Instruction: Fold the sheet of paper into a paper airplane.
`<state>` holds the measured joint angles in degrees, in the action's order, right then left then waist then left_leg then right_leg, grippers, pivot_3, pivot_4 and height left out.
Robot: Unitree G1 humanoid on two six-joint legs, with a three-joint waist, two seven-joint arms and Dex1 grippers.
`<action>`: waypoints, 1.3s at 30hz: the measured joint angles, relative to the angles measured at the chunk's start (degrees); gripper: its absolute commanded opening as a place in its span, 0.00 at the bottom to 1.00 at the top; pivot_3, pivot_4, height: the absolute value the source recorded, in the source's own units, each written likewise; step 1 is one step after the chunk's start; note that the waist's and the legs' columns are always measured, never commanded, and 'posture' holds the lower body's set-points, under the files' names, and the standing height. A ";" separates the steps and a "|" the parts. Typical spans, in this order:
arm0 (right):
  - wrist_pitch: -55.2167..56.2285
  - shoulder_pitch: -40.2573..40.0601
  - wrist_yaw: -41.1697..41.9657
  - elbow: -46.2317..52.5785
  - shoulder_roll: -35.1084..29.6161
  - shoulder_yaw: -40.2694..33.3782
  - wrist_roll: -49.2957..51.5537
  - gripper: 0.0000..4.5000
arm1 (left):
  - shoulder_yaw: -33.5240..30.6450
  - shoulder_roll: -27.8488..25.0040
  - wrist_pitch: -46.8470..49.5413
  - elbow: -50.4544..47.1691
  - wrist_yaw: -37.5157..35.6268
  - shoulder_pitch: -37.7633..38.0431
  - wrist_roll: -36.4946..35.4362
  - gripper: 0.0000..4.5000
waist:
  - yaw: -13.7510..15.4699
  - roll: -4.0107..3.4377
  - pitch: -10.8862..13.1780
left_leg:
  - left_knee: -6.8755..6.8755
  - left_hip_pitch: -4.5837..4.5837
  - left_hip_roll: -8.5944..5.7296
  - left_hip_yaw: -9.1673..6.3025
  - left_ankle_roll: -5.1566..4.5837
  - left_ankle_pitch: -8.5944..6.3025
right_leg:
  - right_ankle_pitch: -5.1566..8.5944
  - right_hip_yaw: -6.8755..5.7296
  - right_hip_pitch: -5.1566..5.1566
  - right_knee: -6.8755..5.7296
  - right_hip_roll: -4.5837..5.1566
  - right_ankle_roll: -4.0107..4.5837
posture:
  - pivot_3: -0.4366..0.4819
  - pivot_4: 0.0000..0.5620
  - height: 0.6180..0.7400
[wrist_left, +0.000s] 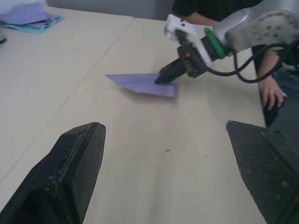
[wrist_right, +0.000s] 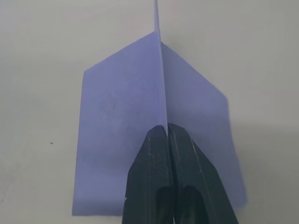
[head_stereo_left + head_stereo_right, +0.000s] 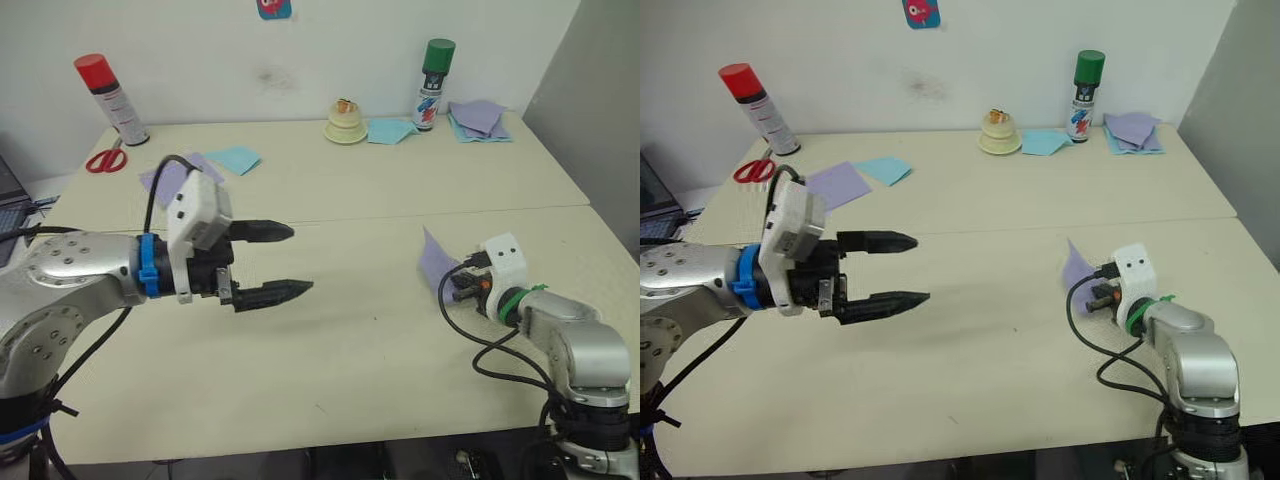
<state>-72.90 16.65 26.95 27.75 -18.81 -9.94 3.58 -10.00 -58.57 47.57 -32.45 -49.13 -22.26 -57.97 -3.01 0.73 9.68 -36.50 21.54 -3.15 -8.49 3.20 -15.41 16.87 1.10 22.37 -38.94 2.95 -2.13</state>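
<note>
— Lavender paper, folded into the paper airplane, sits at the right side of the surface, pinched along its raised centre ridge by the right tool. Anything worrying?

— The grip, mostly. That tool's two black fingers are closed tight on the ridge near the tail, with the wings spread to either side and the nose pointing away from it. If it squeezes or twists further, I'd expect the ridge to crumple or the wings to lose their crease.

— And the left tool?

— Spread wide, holding nothing, hovering above the middle of the surface, well apart from the dart. If it reaches across carelessly, it could knock the nose or flatten a wing.

— Could the dart slip?

— Possibly. Thin paper held on one narrow line may slide out if the arm swings quickly, and then it would drop flat or skid toward the near edge.

— Clutter nearby?

— None close; the green spray can and the spare sheets lie at the far edge.
</note>
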 measured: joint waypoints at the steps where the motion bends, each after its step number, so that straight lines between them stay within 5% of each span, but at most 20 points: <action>1: -0.89 0.03 -1.57 0.00 1.03 0.36 -0.12 0.01 | 0.64 -0.01 0.06 -0.15 -0.81 -0.02 -0.06 1.00 | 0.01 -0.02 0.01 | 0.00 0.00 -0.01 -0.02 -0.03 -0.01 | 0.00 -0.02 0.00 -0.01 0.00 0.01 | 0.48 0.27 1.00; 10: 0.95 3.88 -12.43 -3.24 7.65 3.13 -0.67 0.01 | 2.40 0.56 -0.14 0.79 -2.93 -2.05 2.40 1.00 | 0.12 -0.04 0.02 | -0.12 0.01 -0.07 -0.04 -0.10 -0.05 | 0.00 -0.03 -0.04 -0.06 -0.01 0.01 | 0.48 0.27 1.00; 13: 1.12 4.52 -13.41 -3.50 8.45 3.19 -0.01 0.14 | 2.90 0.69 -0.14 0.74 -2.91 -1.87 2.92 1.00 | 0.11 -0.04 0.02 | -0.12 0.03 -0.07 -0.05 -0.08 -0.04 | 0.00 -0.02 -0.03 -0.03 0.00 0.00 | 0.48 0.27 1.00; 19: 0.38 4.82 -13.59 -3.50 10.08 1.86 2.14 0.59 | 2.89 0.69 -0.13 0.46 -2.76 -1.06 3.11 1.00 | 0.10 -0.04 0.02 | -0.12 0.01 -0.05 -0.05 -0.12 -0.06 | 0.00 -0.01 -0.03 -0.05 0.00 0.01 | 0.48 0.27 1.00; 22: 1.77 5.47 -10.12 -1.21 9.03 -0.46 6.34 0.74 | 1.50 0.67 -0.03 -0.28 -2.11 1.82 3.17 1.00 | 0.05 -0.10 0.06 | -0.13 0.02 -0.07 -0.03 -0.14 -0.08 | 0.00 0.01 -0.02 -0.04 0.00 0.00 | 0.48 0.27 1.00; 24: 4.36 5.48 -5.03 1.01 5.09 -2.32 10.18 0.88 | 0.31 0.65 -0.05 -0.35 -1.38 5.00 4.14 1.00 | 0.06 -0.10 0.06 | -0.13 0.03 -0.07 -0.06 -0.16 -0.09 | 0.00 -0.02 -0.04 0.00 0.01 -0.01 | 0.48 0.27 1.00; 28: 24.15 -2.08 18.43 -1.07 -15.59 -2.31 15.38 0.88 | -5.89 2.06 -1.79 2.87 3.26 15.77 10.25 1.00 | 0.32 -0.12 0.08 | -0.14 -0.06 -0.12 0.09 -0.34 -0.19 | 0.11 -0.04 -0.19 0.09 0.10 -0.16 | 0.48 0.27 1.00; 32: 49.41 -6.10 37.40 -18.09 -32.29 0.00 11.84 0.88 | -15.05 5.54 -5.31 8.45 6.17 29.15 17.58 1.00 | -0.03 -0.02 0.17 | -0.18 -0.20 -0.07 0.70 -0.44 -0.25 | 0.10 0.24 -0.20 0.05 0.14 -0.15 | 0.48 0.27 1.00; 39: 60.64 7.36 44.84 -41.03 -41.09 -1.21 10.96 0.88 | -30.90 5.22 -9.52 14.94 6.78 36.68 24.84 1.00 | 0.45 0.35 0.55 | -0.21 -0.48 0.02 0.82 -0.44 -0.26 | 0.05 0.38 -0.42 0.05 0.13 -0.06 | 0.48 0.27 1.00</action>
<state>-12.27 24.02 71.79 -13.28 -59.90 -11.15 14.54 -40.90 -53.35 38.04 -17.51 -42.35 14.42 -33.13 -2.56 1.08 10.23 -36.71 21.06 -3.13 -7.67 2.75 -15.67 16.92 1.47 21.94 -38.89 3.08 -2.19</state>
